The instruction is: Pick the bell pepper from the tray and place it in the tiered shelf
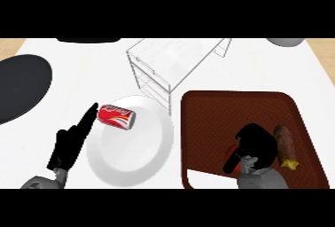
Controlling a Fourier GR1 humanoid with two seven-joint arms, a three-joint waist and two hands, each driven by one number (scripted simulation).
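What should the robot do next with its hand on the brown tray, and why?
Probably lift. The right robot hand is curled low over the dark brown rectangular tray, seemingly round something it hides, likely the pepper. Raising it straight up should clear the tray's rim before moving toward the clear wire tiered shelf beyond. The left robot hand rests open.

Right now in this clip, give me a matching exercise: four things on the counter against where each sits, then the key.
Things:
1. soda can
2. right hand
3. left hand
4. wire shelf

Places:
A. over the brown tray, fingers curled
B. behind the tray and white plate
C. lying on the white plate
D. left of the plate, fingers straight

Pairs: 1-C, 2-A, 3-D, 4-B
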